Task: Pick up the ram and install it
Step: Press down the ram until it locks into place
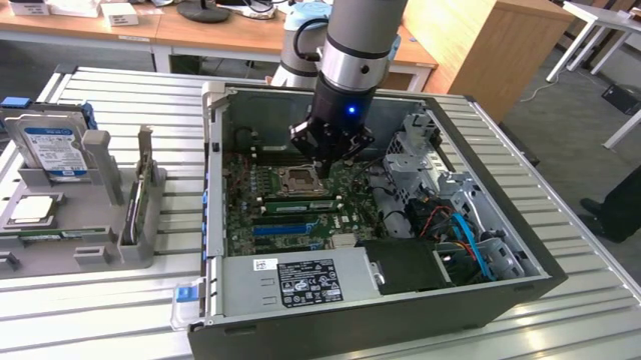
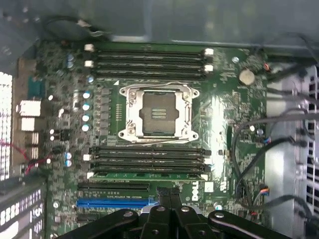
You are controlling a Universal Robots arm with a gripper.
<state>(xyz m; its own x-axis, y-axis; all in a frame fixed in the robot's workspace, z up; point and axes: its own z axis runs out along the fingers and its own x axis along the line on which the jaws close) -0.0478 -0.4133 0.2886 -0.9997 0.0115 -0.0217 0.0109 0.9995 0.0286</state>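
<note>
We found the open computer case (image 1: 481, 292) lying on the slatted metal surface (image 1: 591, 300), with its motherboard (image 2: 229, 109) facing up. Toward the exterior view's left stood a grey parts holder (image 1: 60, 247) carrying a blue-labelled hard drive (image 1: 55, 150) and an upright card with a metal bracket (image 1: 140, 187).

The arm (image 1: 350, 45) reached down into the case, and its claw (image 1: 326, 157) hung just above the board beside the empty processor socket (image 2: 158, 113). In the wrist view the claw (image 2: 169, 199) had its fingers pressed together, with nothing pinched between them.

The ram (image 2: 147, 175) lay along the memory slot farthest from the socket, in the bank of slots on the side of the socket toward the blue expansion slot (image 2: 112, 203). In the exterior view the same stick (image 1: 299, 204) showed as a green strip below the socket. We judged that the picking up and carrying were done, since the stick was in the board and the claw was empty. Whether it was seated fully, with the end latches snapped home, we could not tell; it looked level along the slot. The other slots (image 2: 149, 62) across the socket looked empty. What seemed left, in our judgement, was at most a check of the seating.
</note>
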